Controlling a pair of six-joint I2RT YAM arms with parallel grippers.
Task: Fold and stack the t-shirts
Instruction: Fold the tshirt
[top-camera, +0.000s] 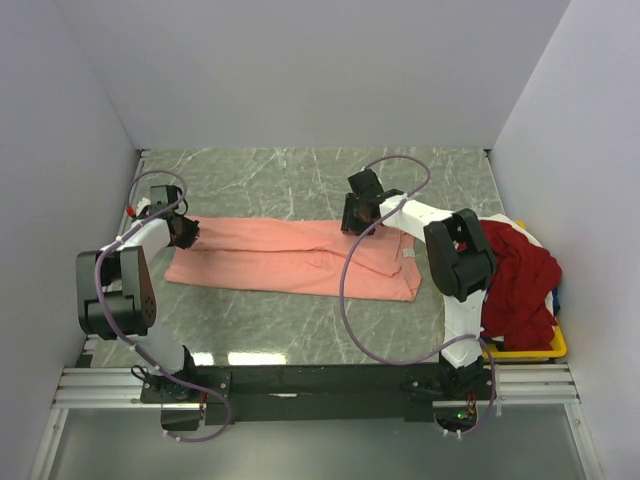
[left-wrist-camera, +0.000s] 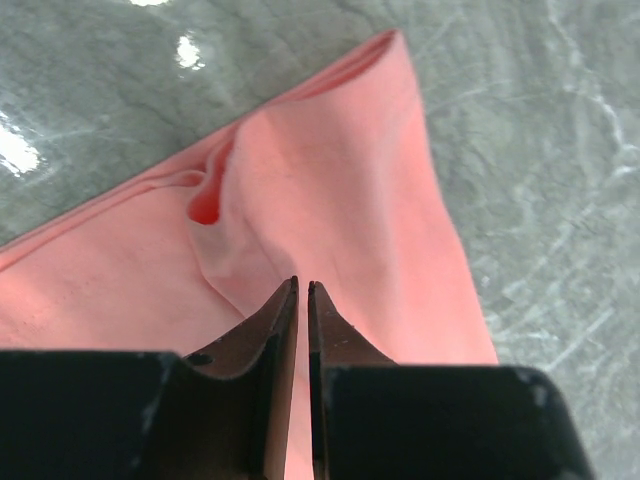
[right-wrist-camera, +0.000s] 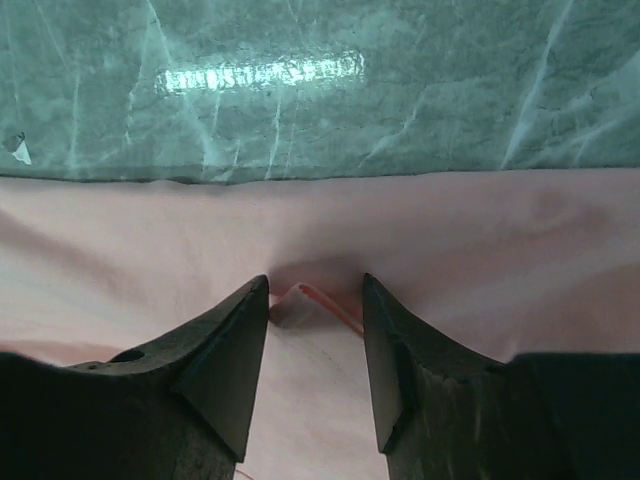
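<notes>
A salmon-pink t-shirt (top-camera: 290, 260) lies flat as a long band across the middle of the green marble table (top-camera: 300, 180). My left gripper (top-camera: 185, 232) is at the shirt's left end. In the left wrist view the gripper (left-wrist-camera: 303, 286) is shut on the pink cloth (left-wrist-camera: 340, 180), and creases run toward its tips. My right gripper (top-camera: 355, 222) presses on the shirt's far edge right of centre. Its jaws (right-wrist-camera: 316, 283) stand open on the cloth (right-wrist-camera: 450, 230), with a small raised fold between them. A deep red t-shirt (top-camera: 520, 275) is heaped at the right.
The red heap fills a yellow bin (top-camera: 555, 348) at the table's right edge, beside the right arm's base. A bit of white cloth (top-camera: 512, 226) and a bit of dark blue cloth (top-camera: 555, 300) show at the heap's edges. White walls close the table on three sides.
</notes>
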